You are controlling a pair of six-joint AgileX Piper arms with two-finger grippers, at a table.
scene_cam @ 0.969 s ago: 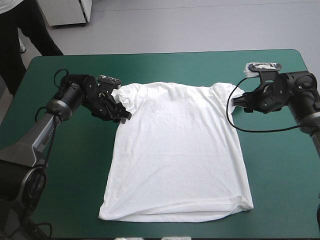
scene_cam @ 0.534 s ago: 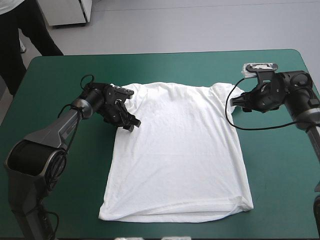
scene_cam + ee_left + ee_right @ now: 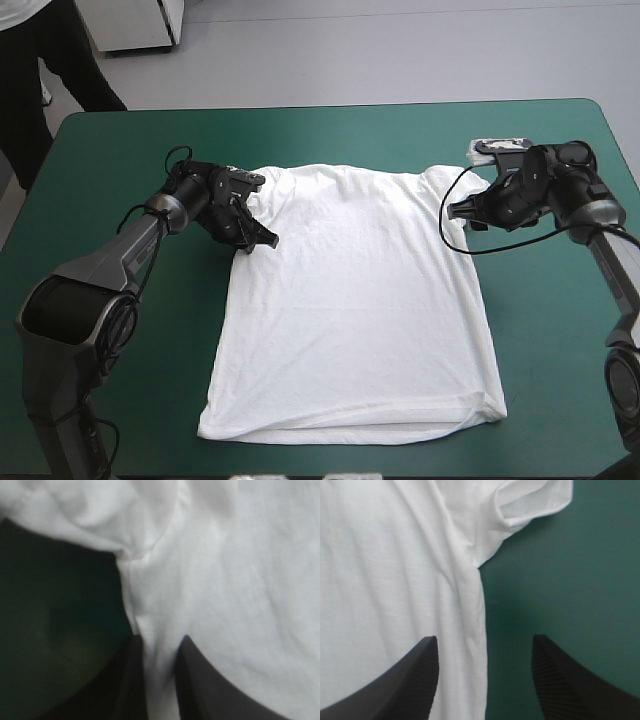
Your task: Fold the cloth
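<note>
High view: white short-sleeved T-shirt (image 3: 350, 300) lies spread flat on the table's teal-green cover (image 3: 560, 380), collar end away from me, hem toward me. My left gripper (image 3: 262, 240) is at the shirt's side edge just under one sleeve, black fingers down on the fabric. My right gripper (image 3: 458, 212) is at the opposite side edge, under the other sleeve; can't tell if it touches

Left wrist view: left gripper (image 3: 160, 642) pinched nearly closed, a strip of the T-shirt (image 3: 240, 580) edge between my still-closing fingers, not yet clamped. Armpit seam and bunched sleeve just ahead, cover (image 3: 50, 605) beside one finger

Right wrist view: right gripper (image 3: 485, 640) spread wide, holding nothing. The T-shirt (image 3: 385, 570) side edge runs between my fingers, one finger over fabric, the other over bare cover (image 3: 570, 580), sleeve ahead
</note>
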